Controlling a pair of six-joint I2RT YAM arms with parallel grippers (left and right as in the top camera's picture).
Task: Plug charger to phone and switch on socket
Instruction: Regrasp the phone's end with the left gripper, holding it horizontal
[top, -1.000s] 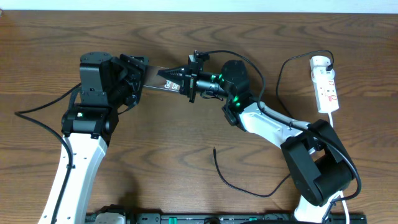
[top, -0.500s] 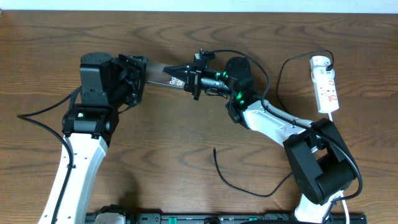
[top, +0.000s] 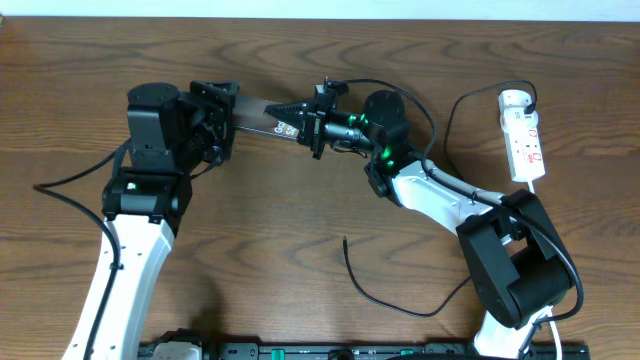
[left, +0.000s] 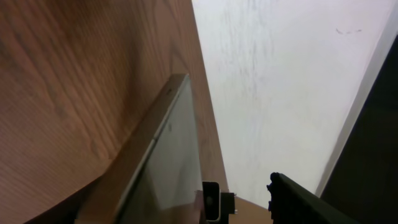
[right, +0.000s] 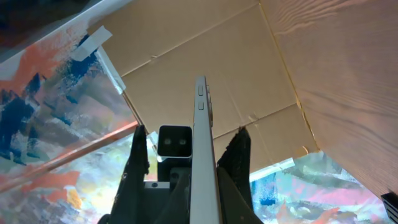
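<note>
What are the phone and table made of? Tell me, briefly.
Phone: seemingly glass face, glossy and reflective in the left wrist view; thin edge looks like metal, with a grey sheen. Table: wood or wood veneer, matte brown with clear grain.

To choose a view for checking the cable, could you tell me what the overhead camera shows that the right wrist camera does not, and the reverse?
Only overhead: the socket on the right arm's side of the table, and the charger lying loose on the wood, its tip free.
Only right wrist: the phone seen edge-on, its side buttons, and cardboard beyond.
Both: the phone held in the right gripper.
</note>
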